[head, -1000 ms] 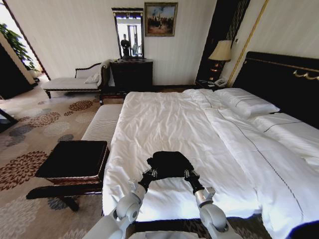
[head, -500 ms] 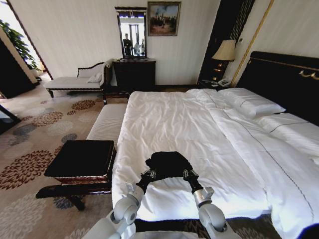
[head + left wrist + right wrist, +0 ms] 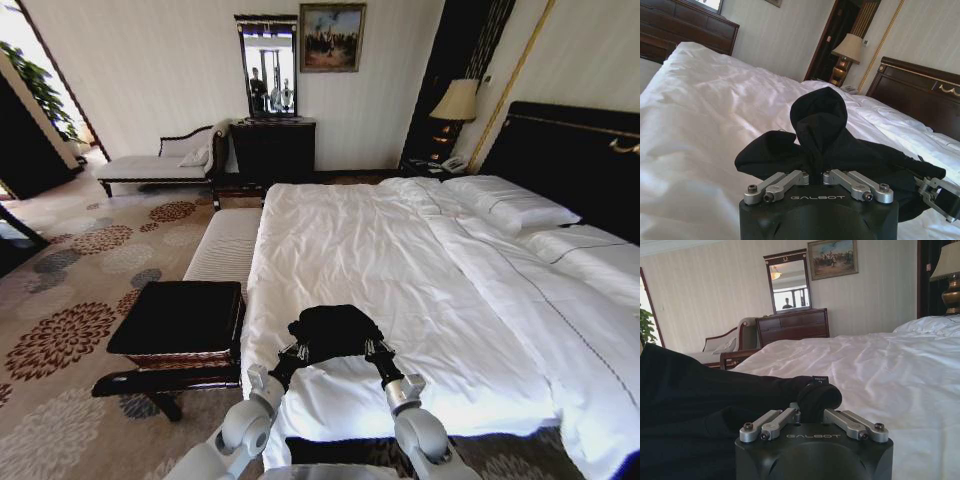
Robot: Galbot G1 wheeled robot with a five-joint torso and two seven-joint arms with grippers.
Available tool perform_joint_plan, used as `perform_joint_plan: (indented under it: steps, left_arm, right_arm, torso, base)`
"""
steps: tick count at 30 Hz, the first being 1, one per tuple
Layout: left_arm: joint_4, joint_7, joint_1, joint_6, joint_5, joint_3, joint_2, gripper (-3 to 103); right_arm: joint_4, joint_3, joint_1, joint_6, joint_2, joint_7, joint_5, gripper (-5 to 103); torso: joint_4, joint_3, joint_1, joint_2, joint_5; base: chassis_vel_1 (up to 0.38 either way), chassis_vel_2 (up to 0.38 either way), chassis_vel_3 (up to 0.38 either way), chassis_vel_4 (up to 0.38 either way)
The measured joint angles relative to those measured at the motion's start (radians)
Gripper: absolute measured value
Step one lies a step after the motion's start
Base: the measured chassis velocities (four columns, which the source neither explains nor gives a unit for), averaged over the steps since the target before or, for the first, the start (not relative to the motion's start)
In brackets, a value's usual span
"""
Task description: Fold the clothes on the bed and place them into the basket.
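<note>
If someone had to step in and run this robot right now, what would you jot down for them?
Left gripper: jaws shut on the black T-shirt, one side of the bundle.
Right gripper: jaws shut on the other side of it.
The T-shirt is bunched up between the two grippers, over the near end of the bed.
The basket stands on the bench to the robot's left, beside the bed, with nothing seen inside it.
Done: the shirt is gathered and gripped by both arms.
Left: carry it across to the basket and put it in.
</note>
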Motion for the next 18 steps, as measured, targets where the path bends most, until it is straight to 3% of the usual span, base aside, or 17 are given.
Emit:
perform_joint_plan:
  steps: [18]
  left_arm:
    - [-0.055,0.018,0.079,-0.012,0.035,-0.049,0.024,7]
  right_arm:
    - [0.001,-0.008,-0.002,-0.003,0.013,0.000,-0.011,7]
  torso:
    - [0.0001,0.000,0.000,0.000,0.0003]
  base:
    - [0.211,0.210,-0.204,-0.198]
